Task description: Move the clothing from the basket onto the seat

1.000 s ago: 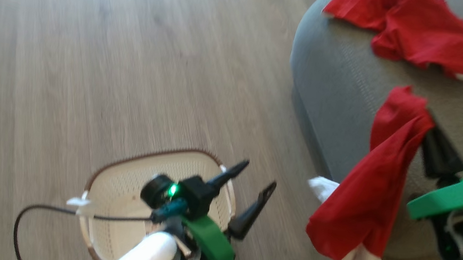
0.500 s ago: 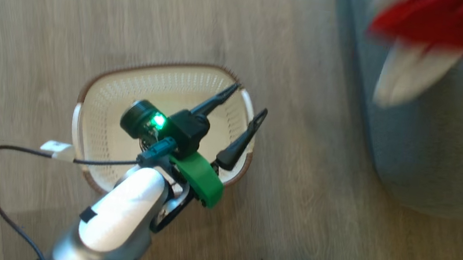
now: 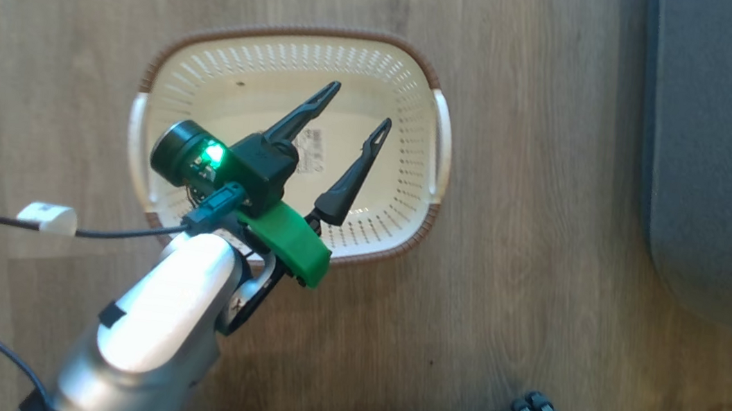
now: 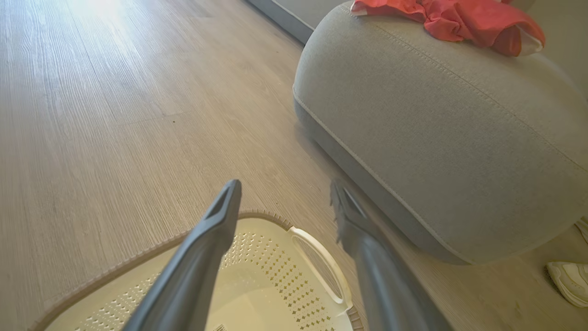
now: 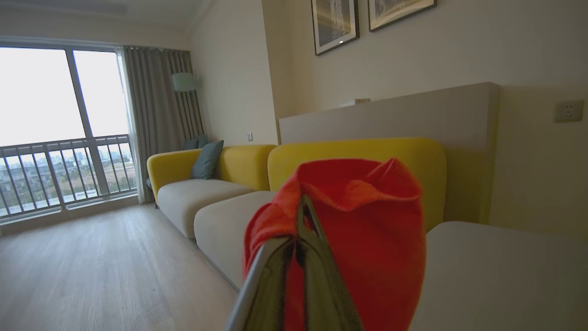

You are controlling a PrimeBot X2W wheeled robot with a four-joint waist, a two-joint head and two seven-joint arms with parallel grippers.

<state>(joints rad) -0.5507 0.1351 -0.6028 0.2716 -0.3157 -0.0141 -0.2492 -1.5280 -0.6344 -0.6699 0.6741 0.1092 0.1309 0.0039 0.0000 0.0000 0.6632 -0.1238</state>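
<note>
Your left gripper (image 3: 361,104) hangs over the basket (image 3: 303,34) with its fingers spread wide; a paper label (image 3: 310,150) lies on the basket floor. Your right gripper (image 5: 304,207) is pressed together, pinching the red clothing (image 5: 367,230), seemingly near the grey seat (image 3: 726,173). Another red garment (image 4: 450,23) lies on the seat's far end.

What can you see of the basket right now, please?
The basket is a cream perforated plastic tub with a brown woven-look rim, white side handles and a paper label on its bare floor. It stands upright on the wooden floor, apart from the seat; the left gripper hangs over it, jaws open.
</note>
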